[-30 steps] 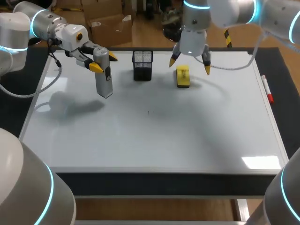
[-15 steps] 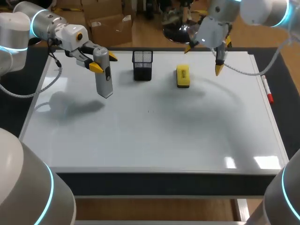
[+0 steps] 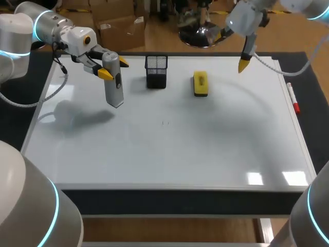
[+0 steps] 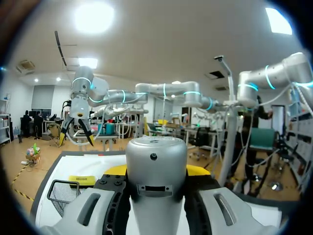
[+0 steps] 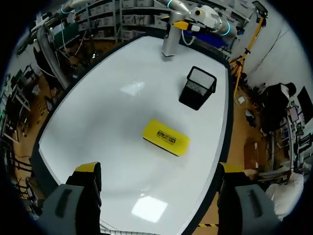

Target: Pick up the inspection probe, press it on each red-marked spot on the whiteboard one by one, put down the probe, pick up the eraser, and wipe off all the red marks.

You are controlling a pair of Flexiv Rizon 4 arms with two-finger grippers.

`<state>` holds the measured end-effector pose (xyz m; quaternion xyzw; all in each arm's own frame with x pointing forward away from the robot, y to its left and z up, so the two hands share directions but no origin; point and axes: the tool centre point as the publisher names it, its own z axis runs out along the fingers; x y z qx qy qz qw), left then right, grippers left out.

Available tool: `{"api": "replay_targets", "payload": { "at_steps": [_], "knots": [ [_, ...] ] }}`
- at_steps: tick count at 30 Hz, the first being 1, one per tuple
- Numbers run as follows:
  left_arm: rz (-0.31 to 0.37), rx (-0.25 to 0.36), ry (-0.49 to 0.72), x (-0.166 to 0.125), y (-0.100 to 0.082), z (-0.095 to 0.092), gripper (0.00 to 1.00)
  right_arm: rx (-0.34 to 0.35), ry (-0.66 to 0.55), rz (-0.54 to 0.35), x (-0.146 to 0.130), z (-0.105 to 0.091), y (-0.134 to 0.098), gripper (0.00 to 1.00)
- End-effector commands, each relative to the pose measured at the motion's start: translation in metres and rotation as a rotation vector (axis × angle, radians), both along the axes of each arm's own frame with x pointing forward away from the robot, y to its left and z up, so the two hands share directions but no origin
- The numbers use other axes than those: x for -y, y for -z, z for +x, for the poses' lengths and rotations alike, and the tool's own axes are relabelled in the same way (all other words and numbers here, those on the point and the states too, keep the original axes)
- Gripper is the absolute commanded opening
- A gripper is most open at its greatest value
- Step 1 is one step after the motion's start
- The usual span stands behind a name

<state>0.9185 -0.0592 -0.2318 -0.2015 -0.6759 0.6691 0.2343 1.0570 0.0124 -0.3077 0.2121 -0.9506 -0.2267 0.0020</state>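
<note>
Whiteboard (image 3: 169, 154) with no red marks visible, so wiping appears finished. Left gripper (image 3: 114, 69) clamps the one probe (image 3: 113, 85) upright over the board's left part, not yet put down. Right gripper (image 5: 159, 171) hangs wide and empty. One eraser (image 3: 200, 83) lies near one cup (image 3: 156, 71); one marker (image 3: 292, 98) lies off the board.

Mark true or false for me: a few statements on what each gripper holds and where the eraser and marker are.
1. The left gripper is shut on the probe. True.
2. The right gripper holds the eraser. False: it is open and empty, and the eraser lies on the whiteboard.
3. The eraser sits inside the mesh holder. False: it lies beside the holder, apart from it.
4. A marker lies off the whiteboard, on the dark mat. True.
</note>
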Motion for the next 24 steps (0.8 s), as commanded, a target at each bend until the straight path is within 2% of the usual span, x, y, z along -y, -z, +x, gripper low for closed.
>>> {"api": "replay_targets", "payload": {
  "at_steps": [1,24],
  "knots": [
    [0.003,0.001,0.002,-0.0002,-0.0020,0.0005,0.00,0.037,-0.039,0.069,0.0061,-0.0037,-0.0035,1.00],
    [0.003,0.001,0.002,-0.0002,-0.0020,0.0005,0.00,0.037,-0.039,0.069,0.0061,-0.0037,-0.0035,1.00]
  ]
}}
